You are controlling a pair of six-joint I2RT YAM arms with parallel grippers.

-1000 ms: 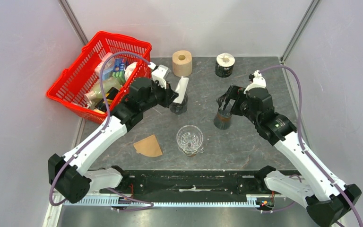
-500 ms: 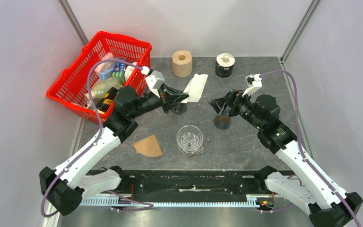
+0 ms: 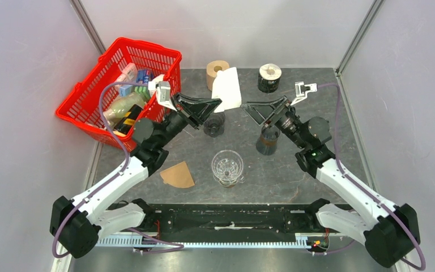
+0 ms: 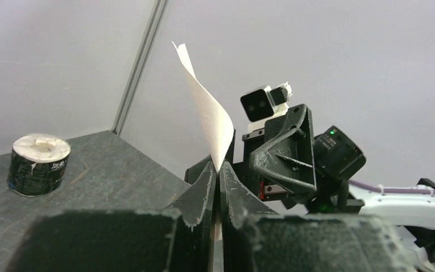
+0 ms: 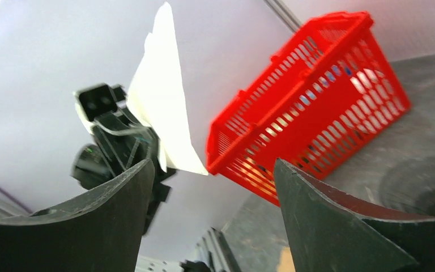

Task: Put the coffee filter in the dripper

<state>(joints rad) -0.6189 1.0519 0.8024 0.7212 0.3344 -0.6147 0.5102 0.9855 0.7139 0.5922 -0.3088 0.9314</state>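
My left gripper (image 3: 218,103) is shut on the lower corner of a white paper coffee filter (image 3: 226,89), holding it up in the air above the back middle of the table. In the left wrist view the coffee filter (image 4: 208,116) rises from between the closed fingertips (image 4: 207,180). My right gripper (image 3: 251,109) is open and level with it, pointing at the filter from the right, with nothing between its fingers; the filter (image 5: 161,102) hangs just beyond them. The clear glass dripper (image 3: 227,166) stands empty at the front middle, in front of both grippers.
A brown paper filter (image 3: 178,175) lies left of the dripper. Two dark cups (image 3: 214,124) (image 3: 267,141) stand under the grippers. A red basket (image 3: 126,88) of groceries is at the back left; a cardboard roll (image 3: 216,70) and a dark roll (image 3: 269,77) are behind.
My left gripper has lifted the white filter higher from above the dark cup and swung it up and right. My right gripper has risen from the other cup and turned toward the filter.
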